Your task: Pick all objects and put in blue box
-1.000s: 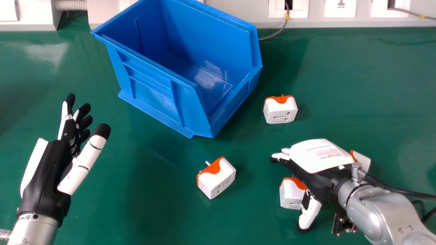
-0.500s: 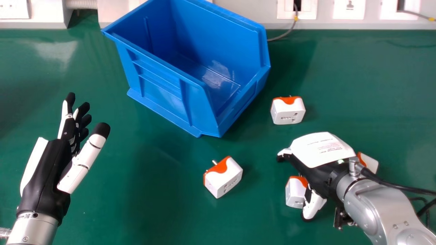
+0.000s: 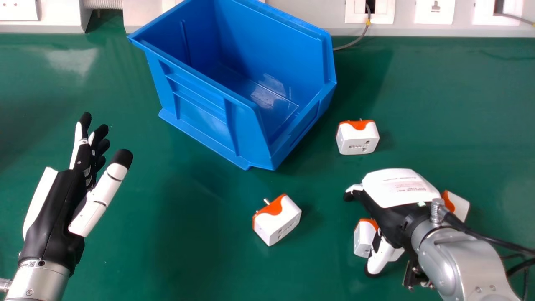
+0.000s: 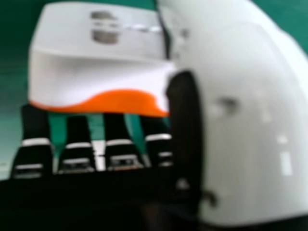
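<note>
My right hand [image 3: 399,188] is low over the table at the right, palm down, above a white and orange plug adapter [image 3: 363,240]. Its thumb crosses in front of that adapter. In the right hand view, the adapter [image 4: 96,79] lies between the relaxed fingers and the thumb of my right hand [image 4: 250,120]. Another adapter [image 3: 459,205] is partly hidden behind the hand. One adapter [image 3: 278,221] lies at the middle front, and one more [image 3: 358,140] to the right of the blue box [image 3: 205,121]. My left hand [image 3: 52,209] is open at the left.
The blue box stands on the green table [image 3: 200,251] near the back, its low front side facing right and forward. Behind it runs a white wall trunking [image 3: 309,16] with sockets and a grey cable [image 3: 355,41]. Black cables [image 3: 489,236] run along my right forearm.
The head view has shifted, so the box and adapters appear farther right. My right hand has moved only slightly over the table, and its thumb is still across the nearest adapter.
</note>
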You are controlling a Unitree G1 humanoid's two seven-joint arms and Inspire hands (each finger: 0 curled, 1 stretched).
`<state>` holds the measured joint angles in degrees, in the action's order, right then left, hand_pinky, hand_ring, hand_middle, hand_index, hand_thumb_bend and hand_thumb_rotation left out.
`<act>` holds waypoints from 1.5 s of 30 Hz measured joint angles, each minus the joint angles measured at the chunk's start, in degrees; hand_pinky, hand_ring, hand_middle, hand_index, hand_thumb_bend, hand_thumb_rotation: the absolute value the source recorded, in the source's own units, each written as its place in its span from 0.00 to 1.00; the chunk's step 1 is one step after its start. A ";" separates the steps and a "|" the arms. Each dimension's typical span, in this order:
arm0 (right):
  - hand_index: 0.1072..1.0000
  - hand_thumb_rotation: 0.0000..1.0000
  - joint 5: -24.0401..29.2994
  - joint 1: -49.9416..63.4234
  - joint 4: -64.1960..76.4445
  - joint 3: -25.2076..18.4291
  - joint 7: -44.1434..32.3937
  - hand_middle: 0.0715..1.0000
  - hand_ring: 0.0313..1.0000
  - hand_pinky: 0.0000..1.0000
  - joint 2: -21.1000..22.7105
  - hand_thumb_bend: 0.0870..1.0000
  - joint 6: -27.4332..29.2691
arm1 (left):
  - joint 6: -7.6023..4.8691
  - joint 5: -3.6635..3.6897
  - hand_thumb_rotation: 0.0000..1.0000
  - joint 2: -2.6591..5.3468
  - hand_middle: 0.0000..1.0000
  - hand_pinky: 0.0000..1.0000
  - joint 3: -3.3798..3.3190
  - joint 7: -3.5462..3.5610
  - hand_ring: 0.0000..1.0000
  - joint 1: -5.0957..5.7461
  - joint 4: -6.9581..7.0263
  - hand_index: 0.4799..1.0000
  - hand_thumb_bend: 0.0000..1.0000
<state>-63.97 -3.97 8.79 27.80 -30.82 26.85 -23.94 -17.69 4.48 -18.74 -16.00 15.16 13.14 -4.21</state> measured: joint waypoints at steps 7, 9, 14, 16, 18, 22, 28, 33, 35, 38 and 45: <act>0.83 0.00 -0.35 2.59 1.22 -0.29 2.65 0.86 0.86 0.74 -0.84 0.47 -1.13 | -0.20 -0.18 0.83 -0.15 1.00 1.00 -0.02 -0.16 1.00 -0.01 -0.29 0.99 0.54; 0.82 0.01 -0.35 3.15 1.30 -0.45 3.64 0.85 0.85 0.73 -1.44 0.47 -1.51 | -0.30 -0.20 0.83 -0.16 1.00 1.00 -0.02 -0.16 1.00 -0.03 -0.30 0.99 0.54; 0.81 0.00 -0.36 4.64 1.72 -1.26 5.26 0.85 0.84 0.71 -2.28 0.43 -2.72 | -0.26 -0.28 0.83 -0.17 1.00 1.00 -0.02 -0.28 1.00 0.08 0.44 0.99 0.54; 0.81 0.00 -0.53 5.24 2.10 -1.50 5.45 0.85 0.84 0.71 -2.58 0.43 -3.60 | -0.27 -0.33 0.83 -0.23 1.00 1.00 -0.02 -0.32 1.00 0.05 0.55 0.99 0.54; 0.81 0.00 -0.93 6.11 2.75 -1.99 5.68 0.85 0.84 0.71 -3.25 0.42 -4.92 | -0.27 -0.41 0.83 -0.25 1.00 1.00 -0.03 -0.36 1.00 0.06 0.48 0.99 0.54; 0.81 0.00 -1.49 7.02 3.56 -2.58 5.71 0.85 0.84 0.72 -4.20 0.40 -5.99 | -0.27 -0.50 0.84 -0.25 1.00 1.00 -0.03 -0.41 1.00 0.05 0.48 0.99 0.54; 0.81 0.02 -3.11 9.61 5.95 -3.53 5.75 0.84 0.83 0.73 -5.95 0.35 -9.33 | -0.30 -0.61 0.84 -0.27 1.00 1.00 -0.05 -0.44 1.00 0.06 0.25 0.99 0.53; 0.81 0.03 -4.13 13.36 9.12 -4.90 5.86 0.84 0.83 0.72 -6.85 0.40 -11.30 | -0.33 -0.62 0.84 -0.33 1.00 1.00 -0.06 -0.44 1.00 0.04 0.13 0.99 0.53; 0.81 0.02 -4.21 14.54 10.06 -5.27 6.02 0.84 0.82 0.72 -7.31 0.45 -11.71 | -0.33 -0.63 0.84 -0.35 1.00 1.00 -0.05 -0.44 1.00 0.03 0.08 0.99 0.54; 0.81 0.01 -4.06 15.19 10.44 -5.60 6.74 0.84 0.82 0.71 -7.79 0.49 -11.62 | -0.34 -0.63 0.84 -0.35 1.00 1.00 -0.03 -0.43 1.00 -0.04 0.08 1.00 0.54; 0.81 0.00 -4.12 15.67 10.50 -5.91 7.22 0.83 0.82 0.71 -8.01 0.54 -11.38 | -0.42 -0.60 0.84 -0.35 1.00 1.00 -0.05 -0.40 1.00 -0.12 -0.71 1.00 0.55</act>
<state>-68.09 11.70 19.29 21.90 -23.60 18.84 -35.32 -18.11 3.88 -19.10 -16.04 14.76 13.02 -4.92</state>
